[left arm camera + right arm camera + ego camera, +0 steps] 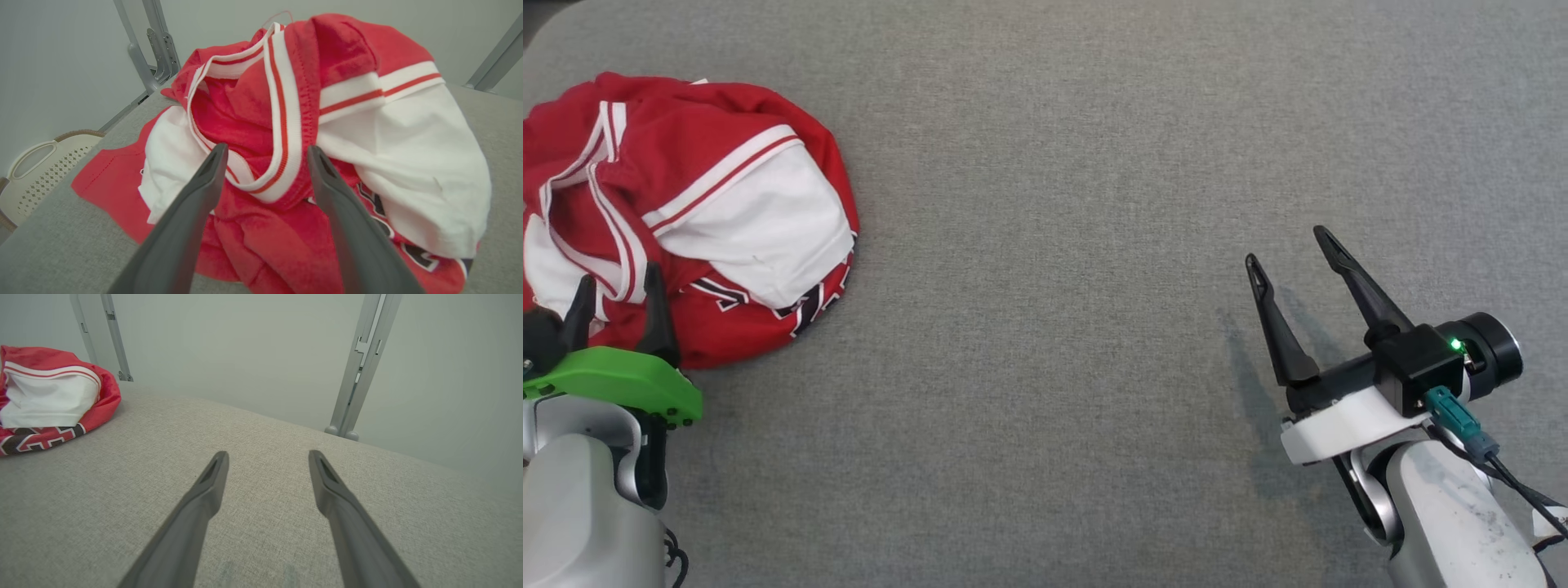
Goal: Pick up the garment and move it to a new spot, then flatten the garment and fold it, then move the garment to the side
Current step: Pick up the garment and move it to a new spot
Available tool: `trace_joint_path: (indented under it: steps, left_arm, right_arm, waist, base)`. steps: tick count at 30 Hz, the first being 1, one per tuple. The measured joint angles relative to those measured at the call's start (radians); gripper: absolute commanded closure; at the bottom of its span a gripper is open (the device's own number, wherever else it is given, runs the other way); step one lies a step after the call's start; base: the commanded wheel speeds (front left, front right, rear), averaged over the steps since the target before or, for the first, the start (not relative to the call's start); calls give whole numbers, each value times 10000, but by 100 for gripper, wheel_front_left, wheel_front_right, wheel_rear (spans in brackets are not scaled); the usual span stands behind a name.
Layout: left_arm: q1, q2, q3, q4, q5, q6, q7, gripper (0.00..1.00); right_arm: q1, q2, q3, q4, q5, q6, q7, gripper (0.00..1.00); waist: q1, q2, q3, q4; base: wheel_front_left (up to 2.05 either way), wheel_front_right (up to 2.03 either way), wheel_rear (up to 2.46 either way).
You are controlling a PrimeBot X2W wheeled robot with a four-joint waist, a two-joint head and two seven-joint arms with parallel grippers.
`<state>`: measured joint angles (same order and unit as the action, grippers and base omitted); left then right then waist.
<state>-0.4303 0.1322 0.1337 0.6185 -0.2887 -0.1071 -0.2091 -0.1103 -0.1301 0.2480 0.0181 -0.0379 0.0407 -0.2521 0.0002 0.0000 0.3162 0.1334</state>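
Your garment [686, 212] at ten o'clock looks limp, so pinch its striped trim [282, 122] with the spread left gripper [620, 276]; right gripper [1286, 247] likewise spread.

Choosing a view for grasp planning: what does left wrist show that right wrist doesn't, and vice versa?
Left wrist: the crumpled red and white fabric jersey close up, its striped neck trim framed by the open left pincer; a white perforated plastic basket beyond the table edge.
Right wrist: the open right pincer over a wide bare stretch of grey fabric tabletop, nothing between its fingers.
Both: jersey, tabletop, pale wall, grey metal frame posts.
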Motion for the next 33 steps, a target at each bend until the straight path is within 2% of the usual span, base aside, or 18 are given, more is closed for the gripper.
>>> trace_joint_path:
  steps: [7,8,13,19,29,33]
  left_arm:
    - [-471,288,249,932,-27,-21,-42,2]
    - [-615,313,251,1221,-119,-23,-46,100]
    - [-902,305,19,1319,-61,-29,-224,100]
    - [-1523,324,-257,418,213,-46,-397,100]
    - [-2433,140,-1873,-2008,817,-174,-428,100]
    - [-2660,-19,-3062,-3114,792,-176,-430,100]
  right_arm:
    - [-81,-27,-127,-65,0,-184,0,0]
    - [-84,-31,-174,-69,2,-265,0,0]
    - [-86,-19,-213,-56,29,-382,0,0]
    - [-59,15,-336,-4,144,-602,-2,0]
    - [-37,376,12,224,412,-589,-25,0]
    - [-32,479,207,280,491,-577,-25,0]
  waist:
    - [0,0,389,-488]
    - [-1,0,466,-578]
    - [-1,0,494,-641]
    - [-1,0,244,-520]
    - [-2,0,-521,-310]
    - [-2,0,-897,-386]
  base:
    - [0,0,0]
    - [0,0,0]
    - [0,0,0]
    - [0,0,0]
    - [0,0,0]
    - [0,0,0]
